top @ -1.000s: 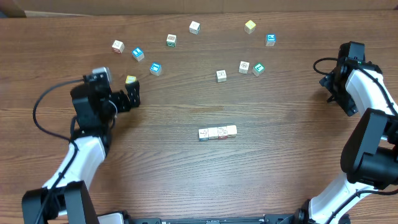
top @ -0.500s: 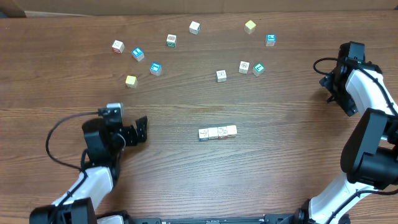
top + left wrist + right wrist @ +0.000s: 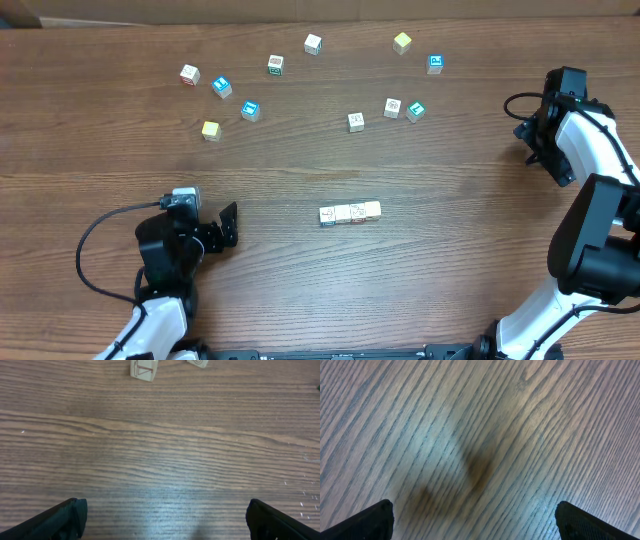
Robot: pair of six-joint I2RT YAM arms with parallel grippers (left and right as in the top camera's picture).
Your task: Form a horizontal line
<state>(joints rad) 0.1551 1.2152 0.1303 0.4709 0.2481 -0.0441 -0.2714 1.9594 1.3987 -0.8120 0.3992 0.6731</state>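
Jaws of left gripper (image 3: pixel 228 227): stood apart, empty, at near left.
Row (image 3: pixel 350 213): four touching cubes lay mid-table, well right of that gripper.
Loose cubes (image 3: pixel 356 122): lay scattered beyond the row.
Jaws of right gripper (image 3: pixel 475 522): stood apart, empty, far right.

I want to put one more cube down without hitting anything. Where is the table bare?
The table is bare between the horizontal line and the left end effector, also right of the row and along the near edge. The far side is crowded with loose cubes.
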